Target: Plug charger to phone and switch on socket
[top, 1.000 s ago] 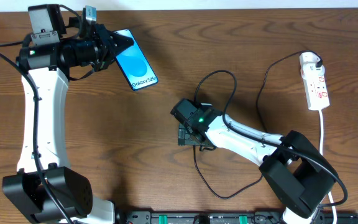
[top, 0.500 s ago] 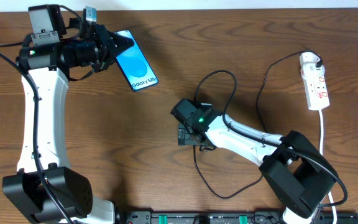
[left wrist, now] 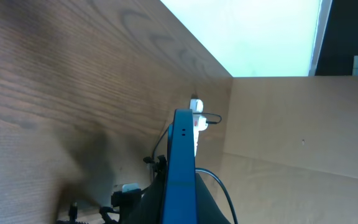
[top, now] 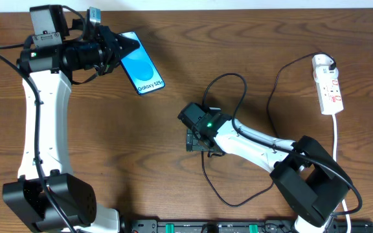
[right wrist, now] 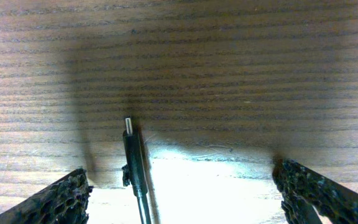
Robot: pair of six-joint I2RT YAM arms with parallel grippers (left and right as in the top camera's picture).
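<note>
Wooden tabletop, left tool clamped shut on one end of the phone, screen facing up. Right tool is spread wide, gripping nothing, with the charger tip lying between its fingers. Socket is well off to its right

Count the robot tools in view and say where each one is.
2. The left tool is at the far left, gripping the phone by one end. The right tool is mid-scene, open and straddling the tip of the charger.
</note>
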